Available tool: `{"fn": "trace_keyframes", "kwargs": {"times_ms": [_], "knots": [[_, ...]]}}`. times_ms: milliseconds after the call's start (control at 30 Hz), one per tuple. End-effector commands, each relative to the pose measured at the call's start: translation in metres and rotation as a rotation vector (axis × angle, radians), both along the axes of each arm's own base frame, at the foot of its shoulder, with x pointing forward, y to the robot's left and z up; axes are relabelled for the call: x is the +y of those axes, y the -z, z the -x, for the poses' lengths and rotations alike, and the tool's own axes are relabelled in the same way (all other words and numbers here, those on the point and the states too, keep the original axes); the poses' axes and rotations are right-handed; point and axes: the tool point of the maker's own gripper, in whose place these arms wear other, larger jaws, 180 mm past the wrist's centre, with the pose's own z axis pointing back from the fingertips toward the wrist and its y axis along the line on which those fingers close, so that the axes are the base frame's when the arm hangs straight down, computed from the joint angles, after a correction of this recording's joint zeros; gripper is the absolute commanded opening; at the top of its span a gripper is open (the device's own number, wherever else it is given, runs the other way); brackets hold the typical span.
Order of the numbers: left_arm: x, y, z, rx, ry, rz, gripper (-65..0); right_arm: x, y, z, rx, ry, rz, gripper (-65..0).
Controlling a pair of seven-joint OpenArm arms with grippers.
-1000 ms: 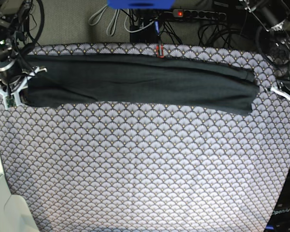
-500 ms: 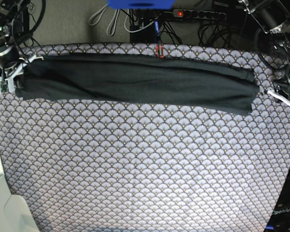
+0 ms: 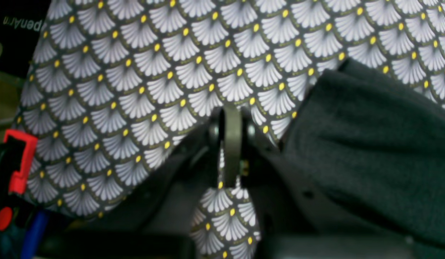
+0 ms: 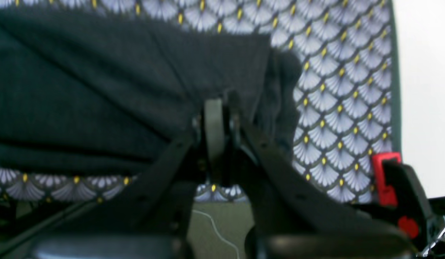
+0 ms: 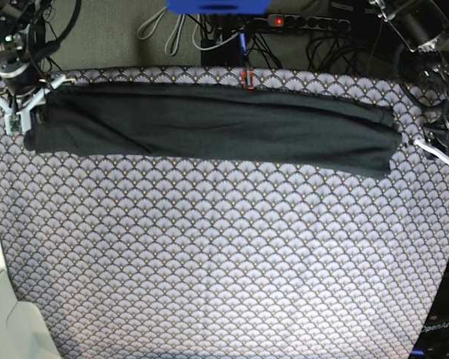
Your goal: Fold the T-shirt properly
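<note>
The dark charcoal T-shirt (image 5: 209,127) lies folded into a long narrow band across the back of the table. My right gripper (image 5: 22,111) is at the band's left end. In the right wrist view the gripper (image 4: 217,104) is shut on the T-shirt (image 4: 100,90), and folds in the fabric run to its tips. My left gripper (image 5: 439,153) sits just past the band's right end, near the table edge. In the left wrist view it (image 3: 232,111) is shut over the patterned cloth, with the T-shirt (image 3: 370,151) lying to its right.
The grey scallop-patterned cloth (image 5: 224,262) covers the whole table. A power strip (image 5: 307,22) and cables lie behind the back edge, and a red clamp (image 5: 246,78) sits at the back middle. A white surface (image 5: 0,314) is at the front left.
My right gripper has moved toward the back edge and drawn the shirt's left end with it, so the band is narrower there. The left gripper has barely moved.
</note>
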Motion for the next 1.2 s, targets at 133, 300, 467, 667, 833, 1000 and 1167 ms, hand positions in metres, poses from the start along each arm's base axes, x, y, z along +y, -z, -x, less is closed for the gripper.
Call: {"fn": "trace_keyframes", "kwargs": {"times_ms": [133, 300, 467, 667, 833, 1000, 1167], "knots": [[0.008, -0.017, -0.008, -0.043, 0.001, -0.031, -64.5, -0.003, -0.001, 0.004, -0.011, 0.003, -0.005, -65.0], [0.008, -0.017, -0.008, -0.040, 0.001, -0.031, -64.5, -0.020, 0.019, 0.019, 0.039, 0.066, -0.031, -65.0], [0.008, -0.016, -0.007, -0.038, 0.001, -0.032, -64.5, -0.032, 0.026, 0.020, 0.049, 0.103, -0.040, -65.0], [0.008, -0.015, -0.005, -0.033, 0.001, -0.032, -64.5, -0.034, 0.027, 0.020, 0.047, 0.111, -0.044, -65.0], [0.008, -0.015, -0.005, -0.032, 0.001, -0.032, -64.5, -0.033, 0.023, 0.010, 0.022, 0.111, -0.049, -65.0], [0.008, -0.015, -0.005, -0.032, 0.001, -0.032, -64.5, -0.033, 0.022, 0.008, 0.018, 0.109, -0.050, -65.0], [0.008, -0.015, -0.005, -0.032, 0.001, -0.032, -64.4, -0.033, 0.016, -0.002, -0.010, 0.106, -0.047, -65.0]]}}
